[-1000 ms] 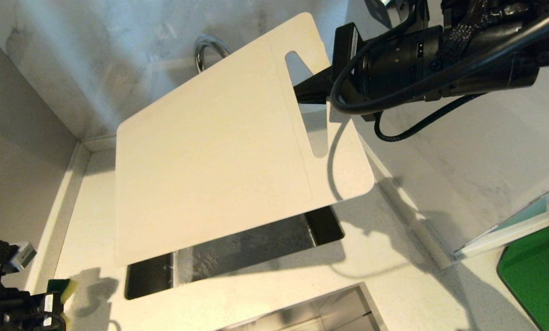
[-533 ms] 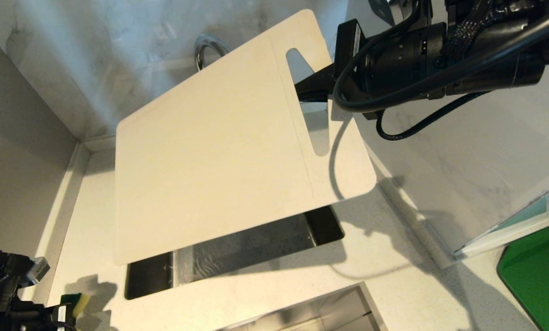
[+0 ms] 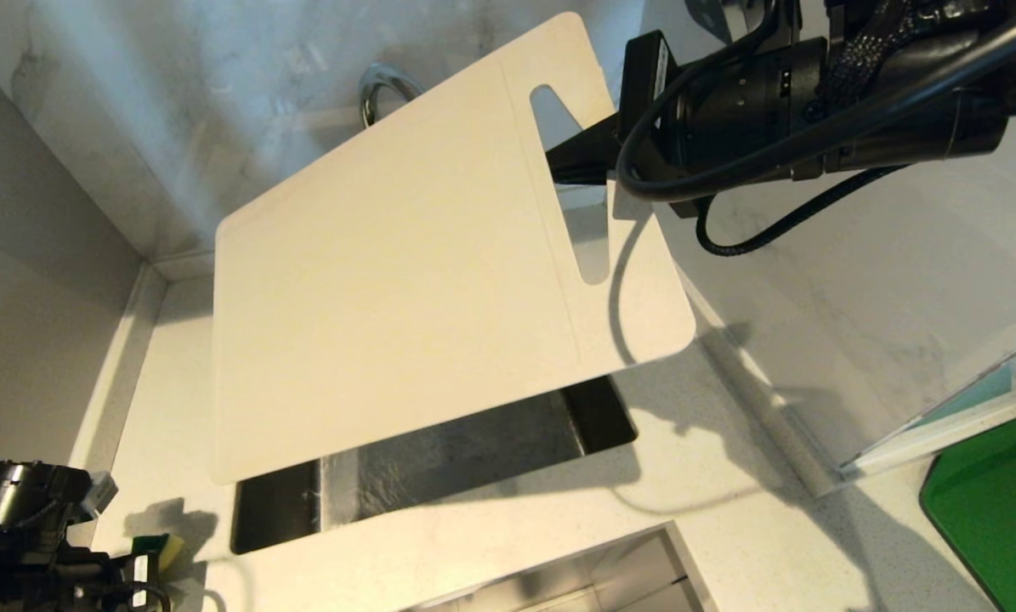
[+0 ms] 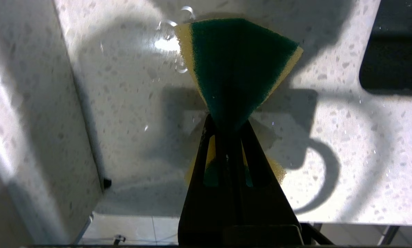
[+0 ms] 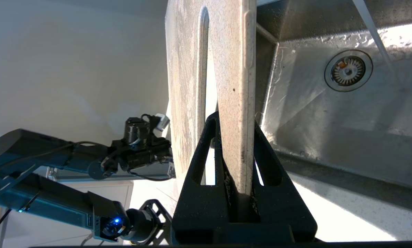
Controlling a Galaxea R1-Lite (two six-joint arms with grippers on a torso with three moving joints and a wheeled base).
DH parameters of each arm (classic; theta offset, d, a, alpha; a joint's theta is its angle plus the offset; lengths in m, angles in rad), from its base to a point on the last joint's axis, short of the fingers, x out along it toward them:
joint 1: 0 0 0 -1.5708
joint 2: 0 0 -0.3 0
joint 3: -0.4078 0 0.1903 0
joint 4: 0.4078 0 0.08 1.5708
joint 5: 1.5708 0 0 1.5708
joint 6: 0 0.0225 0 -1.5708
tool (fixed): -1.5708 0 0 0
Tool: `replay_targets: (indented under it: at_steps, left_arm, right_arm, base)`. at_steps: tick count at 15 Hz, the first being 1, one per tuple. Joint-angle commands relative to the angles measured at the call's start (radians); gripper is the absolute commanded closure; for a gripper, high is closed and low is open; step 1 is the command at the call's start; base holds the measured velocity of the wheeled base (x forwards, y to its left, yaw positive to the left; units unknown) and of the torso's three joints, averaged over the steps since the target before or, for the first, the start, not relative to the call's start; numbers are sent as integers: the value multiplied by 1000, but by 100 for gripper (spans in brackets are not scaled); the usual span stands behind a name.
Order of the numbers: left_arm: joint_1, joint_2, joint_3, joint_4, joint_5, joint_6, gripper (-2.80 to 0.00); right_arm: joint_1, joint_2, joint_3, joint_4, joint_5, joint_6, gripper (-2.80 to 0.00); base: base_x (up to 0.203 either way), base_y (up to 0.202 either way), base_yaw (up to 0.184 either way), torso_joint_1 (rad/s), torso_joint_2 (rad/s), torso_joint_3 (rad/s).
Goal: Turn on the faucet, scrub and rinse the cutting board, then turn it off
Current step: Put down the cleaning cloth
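Starting with the biggest thing, the counter (image 3: 729, 527) is pale speckled stone with the steel sink (image 3: 473, 459) sunk into it, and I'll place everything else off that sink. Water is running into the sink in a thin stream (image 5: 374, 31), landing near the drain (image 5: 348, 70). The cutting board (image 3: 388, 289) is up in the air right over the sink, tilted, covering most of the basin, with its handle slot end on the sink's right side. The right gripper (image 5: 237, 120) comes in from the sink's right and has its fingers clamped on the strip of board outside the handle slot. Behind the sink, only the top of the faucet (image 3: 380, 89) arch peeks out past the board's far edge. Off to the sink's right there's a dark green mat (image 3: 996, 510) on the counter. Over at the sink's near left corner, the left gripper (image 4: 228, 125) hangs above the counter, fingers squeezed tight on a green and yellow sponge (image 4: 238, 65).
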State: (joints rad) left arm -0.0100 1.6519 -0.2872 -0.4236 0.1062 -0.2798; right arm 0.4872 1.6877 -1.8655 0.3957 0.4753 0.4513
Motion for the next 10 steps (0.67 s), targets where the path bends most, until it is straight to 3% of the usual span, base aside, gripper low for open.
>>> replay_targets:
  at_steps: [1, 5, 6, 7, 10]
  left_arm:
    - [9, 48, -3, -7, 1, 5, 0]
    - [30, 60, -12, -9, 1, 19, 0]
    - [32, 60, -14, -9, 0, 19, -97]
    - [32, 56, -15, -9, 0, 19, -280]
    - [32, 33, -13, -9, 0, 18, -280]
  right_arm:
    - [-2, 3, 0, 2, 2, 3, 0]
    - [-12, 3, 2, 3, 5, 4, 0]
    - [-12, 3, 2, 2, 5, 4, 0]
    - [-12, 3, 2, 2, 5, 4, 0]
    - [-12, 0, 3, 3, 5, 4, 0]
  base:
    - [0, 0, 0, 0, 0, 0]
    - [0, 0, 0, 0, 0, 0]
    - [0, 0, 0, 0, 0, 0]
    - [0, 0, 0, 0, 0, 0]
    - [0, 0, 0, 0, 0, 0]
